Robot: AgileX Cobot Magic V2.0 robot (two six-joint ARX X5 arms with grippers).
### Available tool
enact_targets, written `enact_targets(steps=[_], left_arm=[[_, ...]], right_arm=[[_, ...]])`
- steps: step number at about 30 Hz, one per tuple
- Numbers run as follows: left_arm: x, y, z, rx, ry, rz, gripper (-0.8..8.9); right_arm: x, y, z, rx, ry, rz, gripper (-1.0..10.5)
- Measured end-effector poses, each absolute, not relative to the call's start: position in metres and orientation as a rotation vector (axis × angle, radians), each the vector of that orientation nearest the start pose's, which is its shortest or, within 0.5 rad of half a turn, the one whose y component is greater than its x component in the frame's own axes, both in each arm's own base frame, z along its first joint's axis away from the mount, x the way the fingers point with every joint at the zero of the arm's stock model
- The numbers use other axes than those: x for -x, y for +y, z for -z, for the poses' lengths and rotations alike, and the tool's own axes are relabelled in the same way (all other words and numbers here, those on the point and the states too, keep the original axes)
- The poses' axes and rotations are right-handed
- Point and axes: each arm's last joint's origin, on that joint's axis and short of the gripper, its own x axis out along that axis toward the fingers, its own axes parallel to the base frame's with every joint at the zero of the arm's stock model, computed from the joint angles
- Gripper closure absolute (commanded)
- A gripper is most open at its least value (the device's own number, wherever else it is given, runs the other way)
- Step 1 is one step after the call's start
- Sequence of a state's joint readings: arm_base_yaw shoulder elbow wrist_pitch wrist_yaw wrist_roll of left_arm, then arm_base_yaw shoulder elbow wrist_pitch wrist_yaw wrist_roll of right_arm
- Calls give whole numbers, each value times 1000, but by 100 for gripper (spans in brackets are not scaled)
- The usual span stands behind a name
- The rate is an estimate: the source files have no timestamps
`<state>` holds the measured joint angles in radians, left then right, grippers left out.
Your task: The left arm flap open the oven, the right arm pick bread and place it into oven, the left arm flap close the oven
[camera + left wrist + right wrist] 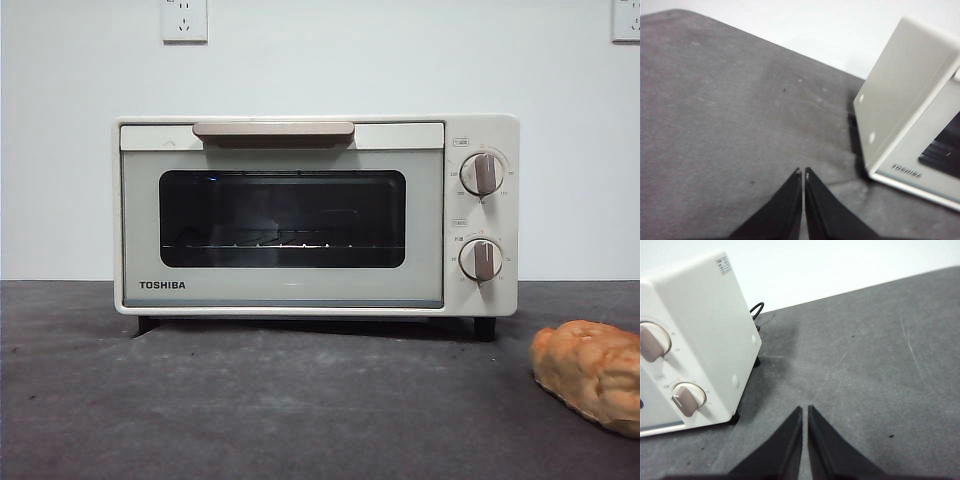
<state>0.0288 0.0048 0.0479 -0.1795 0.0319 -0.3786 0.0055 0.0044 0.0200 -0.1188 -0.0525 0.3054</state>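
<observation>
The cream-white TOSHIBA oven point(300, 215) stands at the middle of the table with its door shut, its beige bar handle point(273, 131) along the top and a wire rack behind the dark glass. A golden-brown bread point(590, 372) lies on the dark table at the front right. My left gripper point(803, 172) hovers over bare table beside the oven's point(910, 110) left side, jaws shut and empty. Off the oven's point(695, 335) knob side, my right gripper point(805, 410) is shut and empty too. Neither arm shows in the front view.
Two beige knobs point(482, 173) sit on the oven's right panel. A black cable point(756, 310) runs behind the oven. A white wall with outlets point(184, 18) stands close behind. The table is a dark grey mat point(250, 400).
</observation>
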Motion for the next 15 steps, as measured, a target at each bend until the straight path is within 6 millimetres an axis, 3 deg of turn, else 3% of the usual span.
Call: enact_targets(steps=[8,15], left_arm=[[-85,0,-208,435,53,38,797],[-83,-1,-246,434,118,68,798]], right_arm=[[-87,2,-204,-339,2,-59,933],[-85,3,-248,-323,64,-76,933]])
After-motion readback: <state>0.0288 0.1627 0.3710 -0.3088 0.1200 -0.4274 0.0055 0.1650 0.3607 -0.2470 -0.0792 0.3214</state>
